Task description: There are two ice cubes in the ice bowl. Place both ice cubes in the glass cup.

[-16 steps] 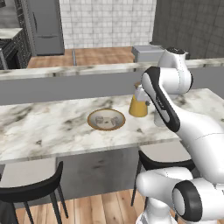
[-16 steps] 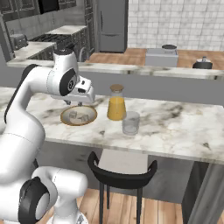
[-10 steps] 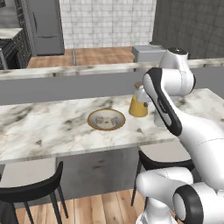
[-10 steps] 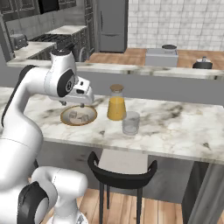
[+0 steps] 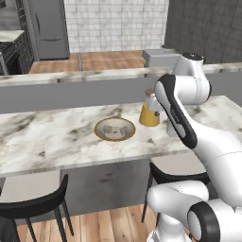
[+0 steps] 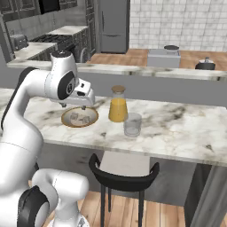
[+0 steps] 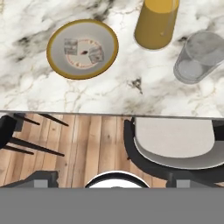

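Both ice cubes [image 7: 71, 46] sitting in the ice bowl [image 7: 56, 62] on the marble table [image 7: 39, 89], apart from each other. Glass cup [image 7: 200, 57] empty, right of the juice carafe [image 7: 155, 24]. Hand [image 6: 82, 98] up above the bowl, grip unreadable. Approach step, by the look: next, descend over one cube and pinch.

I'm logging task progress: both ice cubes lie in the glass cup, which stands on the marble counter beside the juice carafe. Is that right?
Not quite. The hand view shows both ice cubes in the ice bowl, not in the glass cup, which looks empty. The rest holds: the cup stands on the marble counter beside the juice carafe.
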